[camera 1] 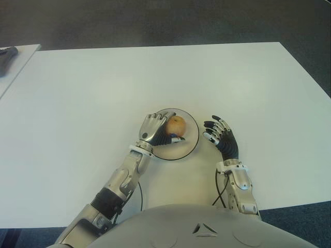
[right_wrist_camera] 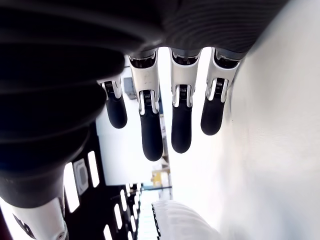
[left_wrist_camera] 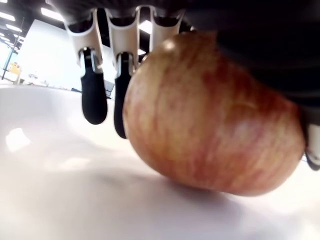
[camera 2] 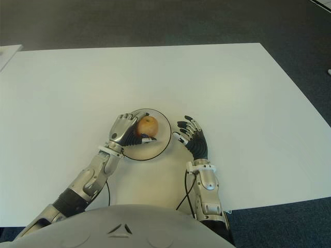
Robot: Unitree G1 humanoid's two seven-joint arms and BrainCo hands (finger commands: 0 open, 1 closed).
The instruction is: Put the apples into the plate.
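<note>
A reddish-yellow apple (camera 1: 176, 124) sits on a white plate (camera 1: 190, 139) with a dark rim, near the table's front middle. My left hand (camera 1: 156, 130) is over the plate's left half, fingers curled around the apple. In the left wrist view the apple (left_wrist_camera: 210, 120) touches the plate's white surface (left_wrist_camera: 60, 200) and the fingers (left_wrist_camera: 94, 95) wrap its far side. My right hand (camera 1: 219, 133) shows just right of the plate, fingers spread and holding nothing; its wrist view shows the straight fingers (right_wrist_camera: 150, 135) over bare table.
The white table (camera 1: 103, 88) spreads wide around the plate. A second white surface (camera 1: 15, 59) with a dark object (camera 1: 6, 54) stands at the far left. Dark floor lies beyond the table's edges.
</note>
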